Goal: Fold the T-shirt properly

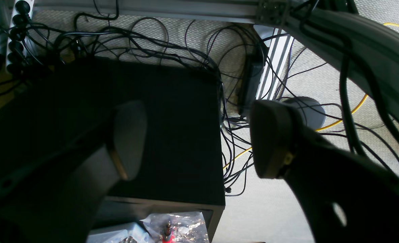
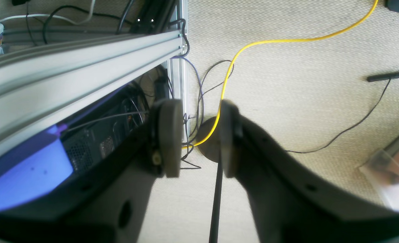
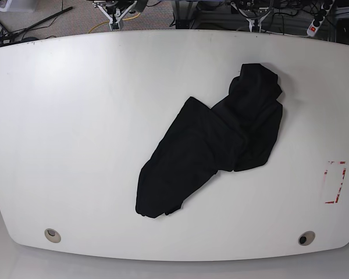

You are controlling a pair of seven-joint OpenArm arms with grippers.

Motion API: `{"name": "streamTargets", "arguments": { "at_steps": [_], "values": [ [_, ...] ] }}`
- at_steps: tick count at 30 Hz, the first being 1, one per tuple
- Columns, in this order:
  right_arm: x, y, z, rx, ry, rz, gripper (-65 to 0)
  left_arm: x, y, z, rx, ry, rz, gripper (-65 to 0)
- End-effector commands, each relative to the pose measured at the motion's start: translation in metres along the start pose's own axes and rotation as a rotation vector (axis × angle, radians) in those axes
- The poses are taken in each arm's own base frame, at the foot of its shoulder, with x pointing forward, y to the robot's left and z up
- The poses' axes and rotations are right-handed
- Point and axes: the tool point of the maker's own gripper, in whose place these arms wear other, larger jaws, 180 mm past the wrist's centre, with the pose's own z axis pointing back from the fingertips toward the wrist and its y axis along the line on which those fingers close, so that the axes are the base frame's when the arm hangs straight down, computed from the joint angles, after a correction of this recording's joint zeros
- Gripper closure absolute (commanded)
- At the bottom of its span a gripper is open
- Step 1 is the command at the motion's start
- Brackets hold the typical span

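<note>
Since the shirt (image 3: 212,145) lies crumpled, both grippers' (image 1: 196,138) (image 2: 196,141) empty, parted jaws might pinch several layers together.

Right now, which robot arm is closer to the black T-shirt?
Left, probably: the T-shirt lies on the left-arm side of the table. The left gripper and the right gripper both hang open above the floor, away from it.

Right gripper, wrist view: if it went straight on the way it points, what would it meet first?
Probably the thin yellow cable and the dark round disc on the beige carpet, both seen between the open right gripper's fingers. Nothing nearer shows, though depth is unclear.
</note>
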Motion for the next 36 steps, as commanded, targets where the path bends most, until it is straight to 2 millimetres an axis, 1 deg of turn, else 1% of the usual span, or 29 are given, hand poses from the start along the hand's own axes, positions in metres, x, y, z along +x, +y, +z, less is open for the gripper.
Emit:
{"name": "streamTargets", "arguments": {
  "at_steps": [1,2,11,15,17,20,23,28,31,32,33,36],
  "values": [
    [0.004,-0.011,0.002,-0.020,-0.019,0.016,-17.9,-0.021,0.007,0.001,0.014,0.033,-0.023,-42.8],
    [0.001,0.000,0.000,0.004,-0.007,0.001,-17.4,-0.006,-0.006,0.000,-0.007,0.008,-0.007,-44.4],
    [0.001,0.000,0.000,0.004,-0.007,0.001,-17.4,-0.008,-0.006,0.000,-0.006,0.011,-0.007,-44.4],
    [-0.001,0.001,0.001,0.004,-0.004,0.001,-17.4,-0.018,-0.005,0.001,-0.006,0.013,-0.007,-44.4],
    [-0.001,0.001,0.001,0.005,-0.008,0.002,-17.3,-0.020,-0.004,0.002,-0.004,-0.015,-0.003,-44.4],
    [-0.004,0.006,0.005,0.019,-0.042,0.006,-17.3,-0.030,-0.003,0.004,-0.002,-0.054,-0.006,-44.4],
    [-0.012,0.013,0.012,0.038,-0.069,0.012,-17.3,-0.039,-0.001,0.008,-0.001,-0.092,-0.011,-44.2],
    [-0.028,0.012,0.022,0.026,-0.074,0.016,-17.3,-0.058,0.001,0.013,0.001,-0.109,-0.015,-44.0],
    [-0.035,0.016,0.029,0.030,-0.082,0.022,-17.3,-0.059,0.003,0.018,-0.002,-0.151,-0.021,-44.0],
    [-0.037,0.014,0.032,0.030,-0.088,0.028,-17.3,-0.060,0.003,0.022,-0.004,-0.167,-0.025,-44.0],
    [-0.041,0.017,0.036,0.037,-0.092,0.028,-17.3,-0.057,0.003,0.026,-0.008,-0.196,-0.030,-44.0],
    [-0.045,0.021,0.044,0.051,-0.104,0.035,-17.3,-0.059,0.003,0.037,-0.015,-0.237,-0.040,-44.0]
  ]
}}
